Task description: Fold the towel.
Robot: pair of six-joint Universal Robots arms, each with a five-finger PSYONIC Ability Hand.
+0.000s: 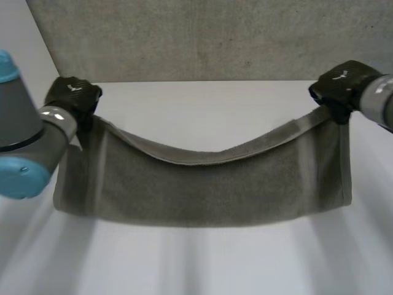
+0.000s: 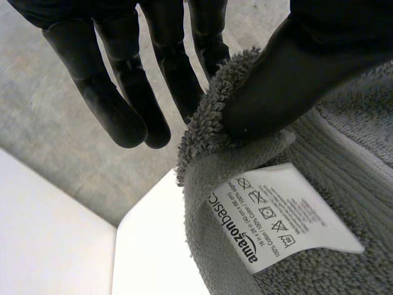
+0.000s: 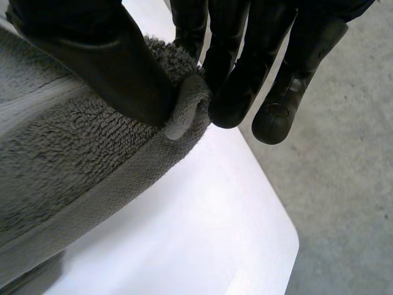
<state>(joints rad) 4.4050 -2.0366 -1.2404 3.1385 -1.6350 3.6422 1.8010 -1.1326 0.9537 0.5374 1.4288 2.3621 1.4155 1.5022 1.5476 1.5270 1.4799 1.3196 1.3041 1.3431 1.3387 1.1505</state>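
Towel (image 1: 202,190) is sagging over the worktop (image 1: 202,264). Left robot hand (image 1: 73,95) is pinching the top corner by the label (image 2: 276,215); right robot hand (image 1: 338,89) is pinching the other.

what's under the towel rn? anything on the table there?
White table shows below the towel, with nothing else in sight. The towel hangs from its corners, pinched by the left hand and right hand; the strip of table behind the hanging cloth is covered.

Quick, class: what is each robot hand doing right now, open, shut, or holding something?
Left hand: shut on the towel, pinching one top corner.
Right hand: shut on the towel, pinching the other top corner.
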